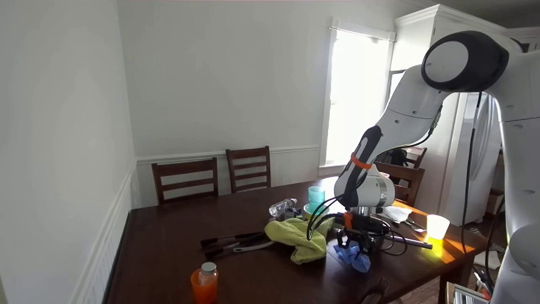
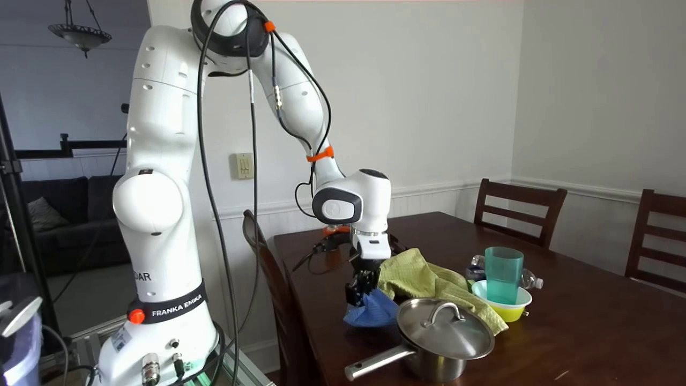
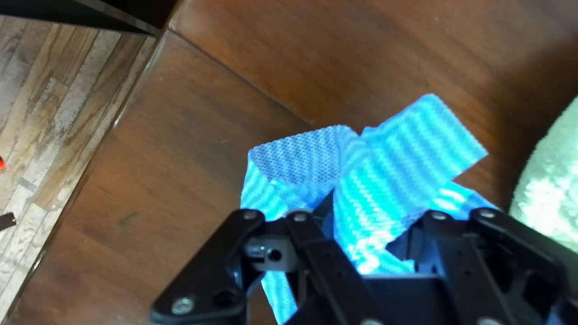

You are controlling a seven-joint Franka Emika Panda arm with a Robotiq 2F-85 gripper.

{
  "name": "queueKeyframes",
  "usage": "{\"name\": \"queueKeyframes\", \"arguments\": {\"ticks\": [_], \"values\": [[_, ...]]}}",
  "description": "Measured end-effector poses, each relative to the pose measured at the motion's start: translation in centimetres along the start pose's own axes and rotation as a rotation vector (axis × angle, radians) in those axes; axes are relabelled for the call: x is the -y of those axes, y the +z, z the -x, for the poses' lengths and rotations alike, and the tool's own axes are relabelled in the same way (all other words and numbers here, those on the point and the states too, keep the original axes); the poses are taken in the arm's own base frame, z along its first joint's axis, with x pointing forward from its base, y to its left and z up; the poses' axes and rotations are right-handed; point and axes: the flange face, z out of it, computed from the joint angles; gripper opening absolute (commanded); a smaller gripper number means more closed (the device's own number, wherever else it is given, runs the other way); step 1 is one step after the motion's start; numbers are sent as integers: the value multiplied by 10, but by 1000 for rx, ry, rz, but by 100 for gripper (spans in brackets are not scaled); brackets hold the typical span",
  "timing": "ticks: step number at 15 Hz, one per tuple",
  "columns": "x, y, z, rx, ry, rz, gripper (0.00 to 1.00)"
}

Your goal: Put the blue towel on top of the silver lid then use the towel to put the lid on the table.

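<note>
So, your gripper (image 3: 363, 230) hangs low over table (image 3: 149, 180), with blue towel (image 3: 379, 203) bunched up between its two sides. Sides pinch blue towel tight. In an exterior view, blue towel lies on table, left of pot (image 2: 435, 370) and bit farther back. Silver lid (image 2: 447, 332) sits on pot. Green towel (image 2: 420, 273) lies just past pot, on far side. To right, blue-green cup (image 2: 504, 271) stands in bowl (image 2: 510, 313). Clear bottle (image 2: 530, 281) lies just behind cup.
</note>
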Motion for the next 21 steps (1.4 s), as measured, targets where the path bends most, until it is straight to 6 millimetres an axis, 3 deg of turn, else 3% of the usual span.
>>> {"name": "queueKeyframes", "arguments": {"ticks": [9,14,20,21], "values": [[16,-80,-4,-62,-144,-62,3],[22,-104,-1,-58,-218,-78,3],[5,-133,-41,-153,-425,-58,3],[-1,-137,-50,-163,-452,-58,13]]}}
